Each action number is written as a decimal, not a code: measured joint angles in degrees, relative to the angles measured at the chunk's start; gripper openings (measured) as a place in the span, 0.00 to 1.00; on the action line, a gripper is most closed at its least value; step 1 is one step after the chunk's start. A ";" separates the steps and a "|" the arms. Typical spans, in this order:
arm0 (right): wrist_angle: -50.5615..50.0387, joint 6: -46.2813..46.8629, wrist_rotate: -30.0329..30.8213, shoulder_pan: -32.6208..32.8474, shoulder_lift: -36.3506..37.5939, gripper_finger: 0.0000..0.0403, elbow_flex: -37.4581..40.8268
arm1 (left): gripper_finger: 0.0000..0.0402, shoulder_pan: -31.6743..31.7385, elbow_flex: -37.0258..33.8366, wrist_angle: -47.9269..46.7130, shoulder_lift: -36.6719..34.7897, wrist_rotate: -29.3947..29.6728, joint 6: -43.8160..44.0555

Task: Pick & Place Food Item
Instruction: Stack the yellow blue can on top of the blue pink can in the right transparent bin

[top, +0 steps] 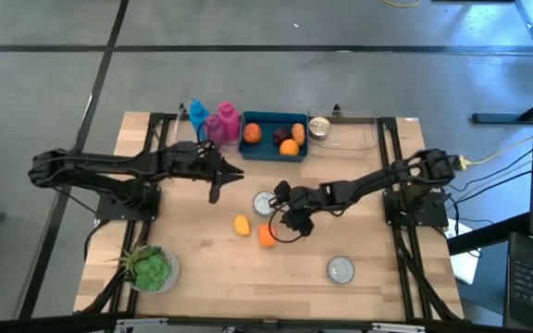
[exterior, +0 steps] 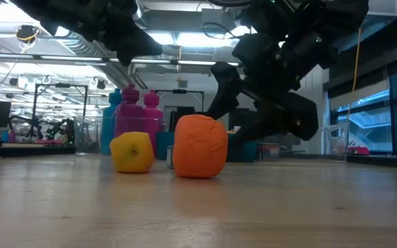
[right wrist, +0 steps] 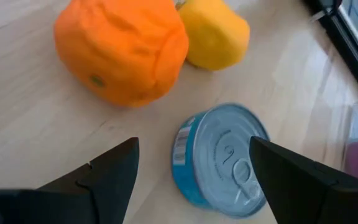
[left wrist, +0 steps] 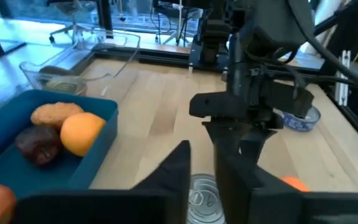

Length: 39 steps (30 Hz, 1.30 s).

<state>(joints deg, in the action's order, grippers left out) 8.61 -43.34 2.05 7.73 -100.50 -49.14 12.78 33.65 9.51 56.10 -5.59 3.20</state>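
The right gripper (right wrist: 194,171) hangs low over the counter (top: 202,259) with its jaws spread wide and nothing between them. A tin (right wrist: 219,162) sits just ahead of the jaws. Beyond the tin lies the orange pepper (right wrist: 122,50), and touching the pepper's far side, or nearly so, is a smaller yellow food item (right wrist: 215,34). From above, the pepper (top: 266,235) rests near the middle of the counter, well apart from the blue bin (top: 273,148) that already holds a few foods.

The left gripper (top: 215,194) hovers between the bin and the tin. Its jaws look nearly clenched with only a sliver of gap, and I cannot tell whether they count as released; they carry nothing.

My guess is that the step in hand is reaching for the tin. To do it well, the right gripper should centre the open jaws on the tin's widest part. It should come down from the side away from the pepper so that one is not shoved along. The tin looks hard and smooth, so a firm, square squeeze should hold better than a light pinch.
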 joint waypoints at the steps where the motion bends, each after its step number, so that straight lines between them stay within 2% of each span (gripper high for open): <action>1: 0.40 -0.05 0.02 0.00 -0.29 0.75 -0.26 | 0.19 0.23 0.00 -0.03 0.00 -0.41 0.48; 6: 0.58 -1.38 0.04 0.00 -0.53 0.75 -1.55 | 0.34 0.56 0.00 0.13 0.00 -3.16 0.73; 11: 0.78 -4.27 0.93 -0.17 -1.48 0.72 -1.97 | 0.41 0.43 0.02 0.16 0.00 -2.97 2.25; 15: 0.07 -5.84 3.92 -0.17 -3.41 0.68 -1.86 | 0.41 0.43 0.04 0.14 0.04 -3.03 2.64; 29: 0.75 -6.70 5.05 -1.38 -5.26 0.59 -1.88 | 0.41 0.41 0.04 0.05 0.04 -3.03 2.58; 39: 1.99 -9.66 5.01 -2.03 -8.04 0.45 -2.06 | 0.41 0.41 0.07 -0.30 0.04 -3.03 2.55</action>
<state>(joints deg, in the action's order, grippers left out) 10.61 -53.00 7.06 5.69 -108.53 -51.20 13.19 33.71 9.21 56.14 -8.62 5.75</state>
